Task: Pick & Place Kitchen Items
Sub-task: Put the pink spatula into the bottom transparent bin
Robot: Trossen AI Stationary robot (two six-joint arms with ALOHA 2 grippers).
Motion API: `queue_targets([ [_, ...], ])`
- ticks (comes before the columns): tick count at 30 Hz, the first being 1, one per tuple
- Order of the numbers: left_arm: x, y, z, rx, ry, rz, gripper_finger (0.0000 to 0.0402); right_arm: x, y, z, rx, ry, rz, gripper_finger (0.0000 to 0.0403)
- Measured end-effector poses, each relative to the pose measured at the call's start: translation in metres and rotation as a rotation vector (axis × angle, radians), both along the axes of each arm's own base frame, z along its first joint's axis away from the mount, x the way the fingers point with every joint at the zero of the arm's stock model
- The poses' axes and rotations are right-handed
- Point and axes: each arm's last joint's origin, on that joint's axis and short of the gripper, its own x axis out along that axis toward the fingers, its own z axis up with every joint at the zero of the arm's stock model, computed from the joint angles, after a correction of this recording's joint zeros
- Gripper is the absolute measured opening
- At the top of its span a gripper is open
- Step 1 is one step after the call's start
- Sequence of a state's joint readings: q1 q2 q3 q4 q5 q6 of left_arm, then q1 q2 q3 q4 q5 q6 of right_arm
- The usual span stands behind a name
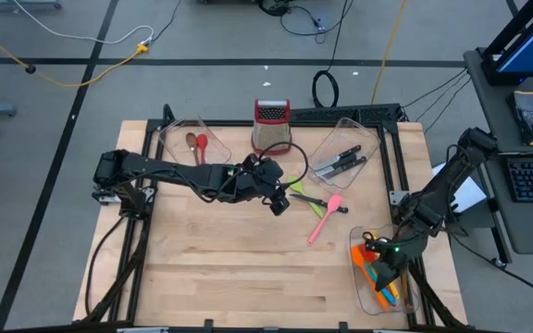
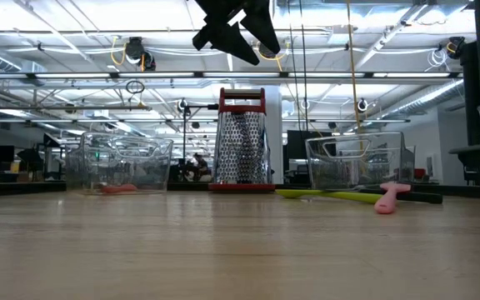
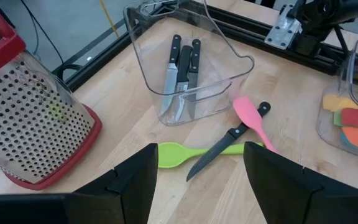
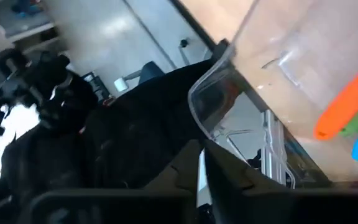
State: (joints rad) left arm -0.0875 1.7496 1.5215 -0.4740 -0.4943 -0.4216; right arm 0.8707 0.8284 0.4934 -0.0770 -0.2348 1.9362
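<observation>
High view: the left gripper (image 1: 279,197), jaws wide, hovers above the black-handled knife (image 3: 227,139), green spoon (image 3: 194,153) and pink spatula (image 1: 326,218) mid-table, probably the next pick, needing descent; the right gripper (image 1: 384,271), closed and empty, sits at the front-right bin (image 1: 357,277).

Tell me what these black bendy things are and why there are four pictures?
They are two robot arms at a wooden table. One camera looks down from above, one sits at table height, and one rides on each wrist. The left hand hangs open above a green spoon, a loose knife and a pink spatula, holding nothing. Nearby stand a steel grater and a clear bin of knives. The right hand is shut, holding nothing I can see, above another bin of colourful tools.
</observation>
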Motion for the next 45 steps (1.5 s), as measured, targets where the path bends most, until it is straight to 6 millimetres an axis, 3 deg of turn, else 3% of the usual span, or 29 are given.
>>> queue_targets([
  [5, 0.0, -0.001, -0.001, -0.028, 0.003, -0.033, 0.0241, -0.002, -0.003, 0.013, 0.045, -0.157, 0.03, 0.0008],
  [13, 0.001, -0.002, 0.0, -0.052, -0.007, -0.05, 0.0241, 0.0, -0.009, 0.038, 0.004, -0.603, -0.057, 0.0001],
  [32, 0.011, -0.004, 0.015, -0.157, -0.232, -0.021, 0.0241, -0.009, -0.055, 0.069, -0.649, -1.336, -0.259, 0.0001],
  [37, 0.011, -0.009, 0.015, -0.19, -0.245, -0.012, 0.0241, -0.014, -0.067, 0.07, -0.8, -1.418, -0.232, 0.0001],
  [45, 0.01, -0.021, 0.015, -0.225, -0.259, -0.023, 0.0241, -0.028, -0.089, 0.055, -0.95, -1.318, -0.179, 0.0],
])
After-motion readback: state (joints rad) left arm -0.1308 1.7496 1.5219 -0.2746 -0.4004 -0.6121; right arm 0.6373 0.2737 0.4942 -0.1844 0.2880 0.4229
